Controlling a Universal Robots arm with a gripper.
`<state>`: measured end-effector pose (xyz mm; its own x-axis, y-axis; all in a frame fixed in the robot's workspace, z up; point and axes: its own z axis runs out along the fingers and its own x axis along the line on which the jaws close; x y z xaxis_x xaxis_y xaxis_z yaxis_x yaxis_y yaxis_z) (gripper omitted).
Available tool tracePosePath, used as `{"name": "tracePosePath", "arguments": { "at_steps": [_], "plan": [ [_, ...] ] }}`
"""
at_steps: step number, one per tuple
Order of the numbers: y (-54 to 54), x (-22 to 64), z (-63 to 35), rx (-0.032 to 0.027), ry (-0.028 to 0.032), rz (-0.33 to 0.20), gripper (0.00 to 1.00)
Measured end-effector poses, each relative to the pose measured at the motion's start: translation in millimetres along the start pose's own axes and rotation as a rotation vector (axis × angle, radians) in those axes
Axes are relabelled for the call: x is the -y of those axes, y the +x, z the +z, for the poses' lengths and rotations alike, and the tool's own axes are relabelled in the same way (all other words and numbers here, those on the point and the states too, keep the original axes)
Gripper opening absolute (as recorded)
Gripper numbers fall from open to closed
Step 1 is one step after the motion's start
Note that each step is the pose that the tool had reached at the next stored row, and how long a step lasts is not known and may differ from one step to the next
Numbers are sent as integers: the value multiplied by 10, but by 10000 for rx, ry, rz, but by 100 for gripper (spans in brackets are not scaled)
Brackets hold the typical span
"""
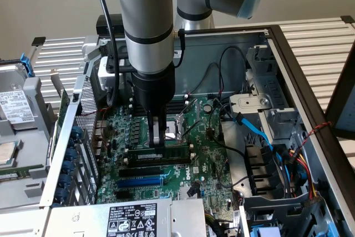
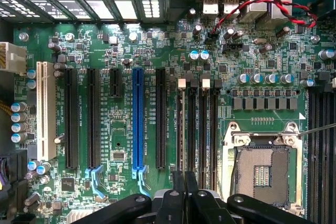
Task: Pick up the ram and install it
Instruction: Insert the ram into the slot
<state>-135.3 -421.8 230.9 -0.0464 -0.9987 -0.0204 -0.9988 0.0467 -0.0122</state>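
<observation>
**Memory stick held at its slot inside an open computer.** The ram (image 1: 166, 152), a long, thin green circuit-board stick with black chips, is seen standing on its long edge, level, over the row of long black memory slots (image 2: 202, 129) near the middle of the green motherboard (image 1: 205, 156).

It is pinched about midway along its upper edge by the black two-fingered gripper (image 1: 157, 139), whose jaws are drawn narrow and closed on the stick. In the wrist view the fingertips (image 2: 178, 195) are shown close together, with only a slim gap between them.

The pick-up is judged done, since the stick is carried by the claw and set along the slots. The installing is judged begun but not shown complete. Whether the lower edge is pressed fully home cannot be told, nor whether the white end clips (image 2: 205, 83) are latched.

The blue expansion slot (image 1: 141, 181) is seen near the stick on one side, untouched, and the silver processor socket (image 2: 262, 174) beyond the memory slots on the other.

All of this is framed by the open grey metal computer case (image 1: 260, 43), into which the grey and silver robot arm (image 1: 145, 31) is seen reaching from above.
</observation>
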Motion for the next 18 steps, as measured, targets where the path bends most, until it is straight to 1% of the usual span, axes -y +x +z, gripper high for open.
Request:
{"name": "tracePosePath", "arguments": {
  "at_steps": [9, 10, 11, 12, 13, 14, 15, 18],
  "plan": [
    [0, 0, 0, 0, 0, 0, 12],
    [0, 0, 0, 1, 1, 0, 13],
    [0, 0, 0, 0, 1, -1, 19],
    [0, 0, 0, 0, 1, 0, 19],
    [0, 0, 0, 0, 1, 0, 25],
    [0, 0, 0, 0, 0, 0, 25],
    [0, 0, 0, 0, 1, 0, 32],
    [0, 0, -3, 0, 0, 0, 32]
  ]
}}
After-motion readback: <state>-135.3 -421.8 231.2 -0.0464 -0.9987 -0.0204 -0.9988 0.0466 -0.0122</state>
